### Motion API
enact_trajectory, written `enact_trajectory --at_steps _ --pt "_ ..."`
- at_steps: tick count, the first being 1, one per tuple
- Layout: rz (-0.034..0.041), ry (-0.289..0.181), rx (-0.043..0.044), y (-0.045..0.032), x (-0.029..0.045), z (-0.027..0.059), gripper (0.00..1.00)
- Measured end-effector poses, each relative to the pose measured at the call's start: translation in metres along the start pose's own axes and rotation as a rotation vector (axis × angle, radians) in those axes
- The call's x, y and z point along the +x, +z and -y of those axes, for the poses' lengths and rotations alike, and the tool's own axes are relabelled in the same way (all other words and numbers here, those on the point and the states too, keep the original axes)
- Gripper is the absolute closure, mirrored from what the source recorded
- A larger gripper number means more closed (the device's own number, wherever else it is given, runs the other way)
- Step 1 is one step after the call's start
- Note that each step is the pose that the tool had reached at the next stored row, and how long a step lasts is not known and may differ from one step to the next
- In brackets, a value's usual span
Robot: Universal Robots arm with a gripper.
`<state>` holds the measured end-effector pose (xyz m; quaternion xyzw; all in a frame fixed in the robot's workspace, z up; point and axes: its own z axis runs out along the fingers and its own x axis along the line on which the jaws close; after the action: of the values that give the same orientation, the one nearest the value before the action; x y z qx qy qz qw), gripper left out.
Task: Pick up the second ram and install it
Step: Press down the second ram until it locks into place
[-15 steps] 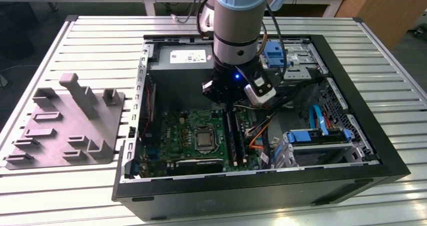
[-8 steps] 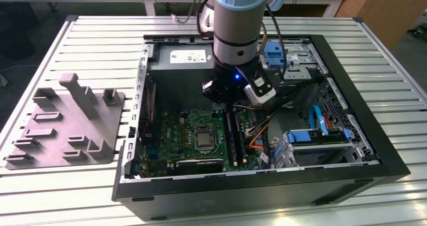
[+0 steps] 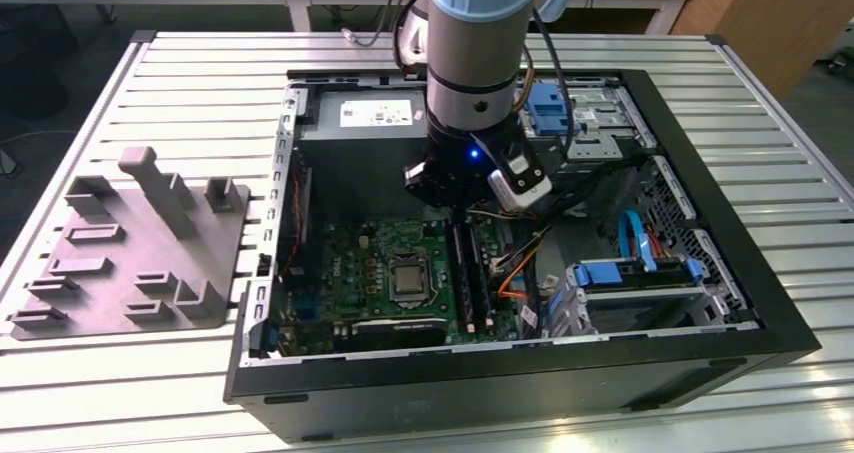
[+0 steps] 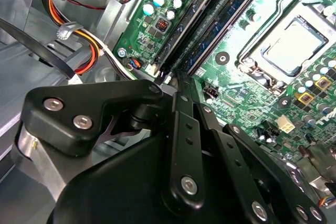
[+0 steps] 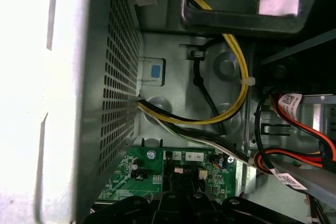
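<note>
Exterior view, near to far. The open computer case [image 3: 767,333] lies on a slatted metal table [image 3: 134,393]. Inside it, the green motherboard [image 3: 360,263] carries the CPU socket [image 3: 404,276] at its centre, and the black memory slots [image 3: 463,283] run at 3 o'clock of that socket. Blue drive brackets [image 3: 641,273] sit at 3 o'clock of the slots. The gripper [image 3: 454,205] hangs over the far end of the slots, at 12 o'clock of the socket, below the grey arm [image 3: 467,53]. The claw is closed. In the second wrist view, the second ram [image 4: 191,22], a long dark stick, stands in a slot just beyond the black gripper linkage [image 4: 178,129]. The grey plastic fixture [image 3: 134,263] rests outside the case, at 9 o'clock of it.
</note>
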<state>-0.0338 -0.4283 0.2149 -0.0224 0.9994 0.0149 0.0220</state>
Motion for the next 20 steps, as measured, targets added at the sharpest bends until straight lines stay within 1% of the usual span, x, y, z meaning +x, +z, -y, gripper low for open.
enact_trajectory --at_steps 3,5,7,12,14,16,20 --pt "0.0004 0.0 -0.0004 -0.0008 -0.0001 -0.0001 0.9" --pt "0.0014 0.0 -0.0027 -0.0038 -0.0003 -0.0005 0.9" --pt "0.0002 0.0 -0.0003 -0.0092 -0.0004 -0.0003 0.9" --pt "0.0003 0.0 -0.0004 -0.0208 -0.001 -0.0007 0.9" --pt "0.0002 0.0 -0.0002 -0.0243 -0.0011 -0.0007 0.9" --pt "0.0003 0.0 -0.0004 -0.0258 -0.0012 -0.0008 0.9" --pt "0.0002 0.0 -0.0002 -0.0259 -0.0011 0.0008 0.9"
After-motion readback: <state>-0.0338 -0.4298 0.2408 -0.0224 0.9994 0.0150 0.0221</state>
